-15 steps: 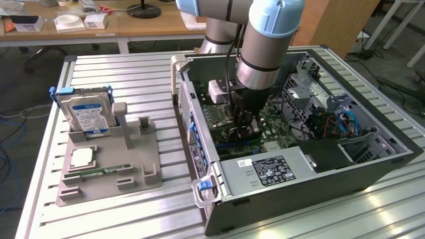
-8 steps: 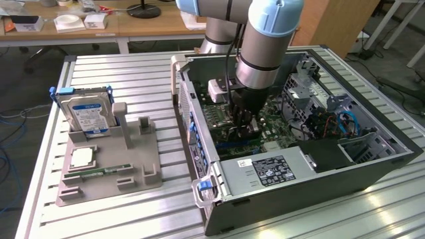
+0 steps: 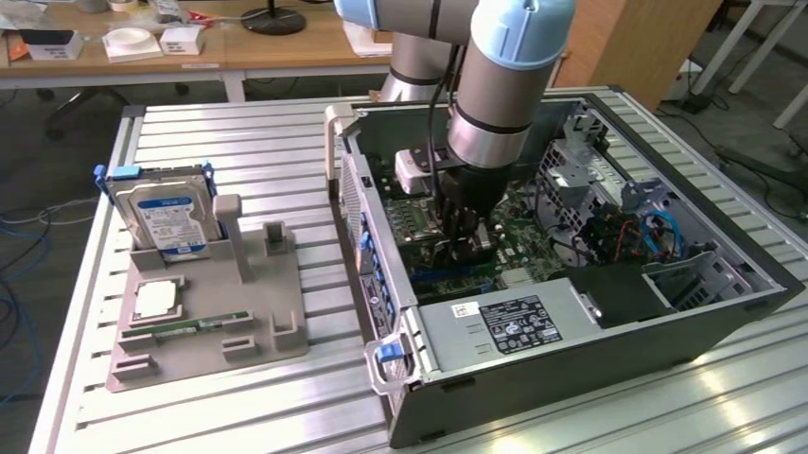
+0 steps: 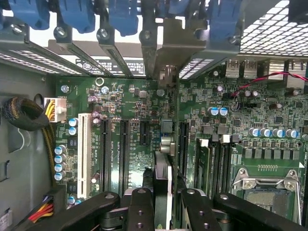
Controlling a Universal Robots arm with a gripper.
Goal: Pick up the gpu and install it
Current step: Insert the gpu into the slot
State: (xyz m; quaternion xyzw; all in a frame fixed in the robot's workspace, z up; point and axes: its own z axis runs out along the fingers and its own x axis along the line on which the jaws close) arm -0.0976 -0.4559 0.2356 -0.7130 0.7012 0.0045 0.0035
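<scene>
Pickup done: gripper (image 4: 162, 204) down inside the open computer case (image 3: 707, 312), jaws pinching the gpu (image 4: 163, 185) edge-on just above the motherboard (image 4: 269, 139) slots, bracket toward the rear wall; seating in slot not yet visible.

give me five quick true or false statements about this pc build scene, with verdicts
1. The end effector is inside the open case. True.
2. It holds the gpu edge-on above the motherboard slots. True.
3. The hard drive lies flat inside the case. False: it stands upright in the grey holder outside the case.
4. The CPU socket has a cooler mounted on it. False: the socket is bare.
5. The grey holder sits to the exterior view's right of the case. False: it sits to the left.
</scene>
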